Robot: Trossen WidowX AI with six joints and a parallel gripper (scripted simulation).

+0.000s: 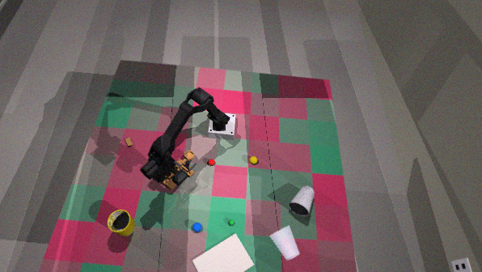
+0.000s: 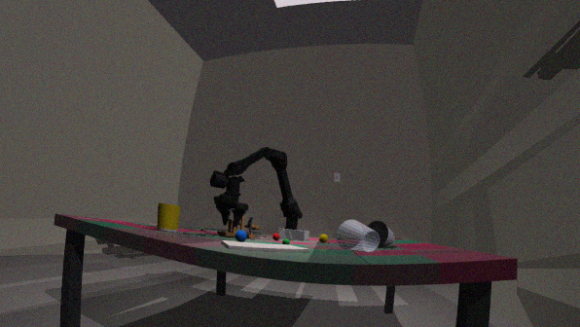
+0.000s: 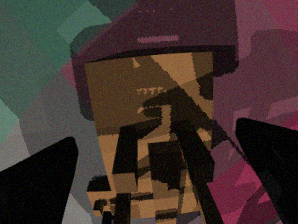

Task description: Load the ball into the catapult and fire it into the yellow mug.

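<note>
The wooden catapult (image 1: 170, 184) (image 2: 228, 234) (image 3: 186, 64) stands on the table beneath my arm. My gripper (image 1: 171, 173) (image 2: 232, 222) (image 3: 157, 136) is open and empty, low over the catapult, with one finger on each side of its frame in the wrist view. The catapult's round tan end (image 1: 188, 155) points toward the arm's base; I cannot tell whether a ball lies in it. The yellow mug (image 1: 128, 229) (image 2: 168, 217) stands upright near the left edge. A red ball (image 1: 211, 162) (image 2: 276, 236) lies beside the catapult.
A yellow ball (image 1: 253, 160), a blue ball (image 1: 196, 227) and a green ball (image 1: 231, 222) lie on the table. Two pale cups (image 1: 305, 197) (image 1: 285, 244) lie at the right, a white slab (image 1: 223, 257) at the front, and a small tan block (image 1: 128, 142) at the left.
</note>
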